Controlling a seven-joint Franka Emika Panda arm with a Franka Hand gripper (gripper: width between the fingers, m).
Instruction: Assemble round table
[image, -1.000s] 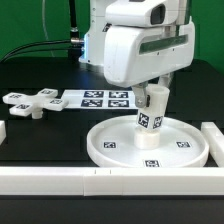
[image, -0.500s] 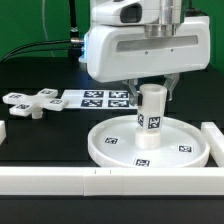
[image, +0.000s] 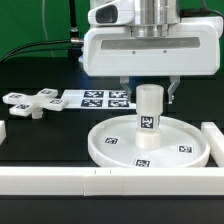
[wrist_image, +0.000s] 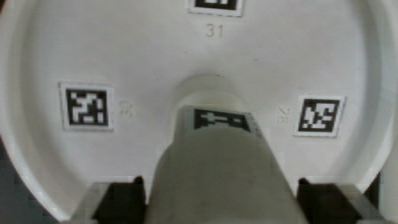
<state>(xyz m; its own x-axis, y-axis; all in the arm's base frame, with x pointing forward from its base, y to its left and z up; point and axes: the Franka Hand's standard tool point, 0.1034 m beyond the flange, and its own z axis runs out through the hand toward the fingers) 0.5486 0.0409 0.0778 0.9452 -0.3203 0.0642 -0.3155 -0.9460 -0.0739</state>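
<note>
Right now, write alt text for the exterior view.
The arm's tool grips a short white post upright at the middle of the rimmed round disc. The cross-shaped foot lies apart toward the exterior view's left, beside the marker board.

Our tool (image: 149, 96) hangs straight down beneath the broad white wrist housing (image: 150, 52), which sits level and faces the exterior view squarely. Above it, the last arm link (image: 135, 12) rises out of frame. Our two grey fingers (image: 172, 93) reach down from the housing's underside, one on each side of the upright cylinder post (image: 148, 122). In the wrist view both pads (wrist_image: 121, 203) press against its flanks, jaws closed on it.
</note>
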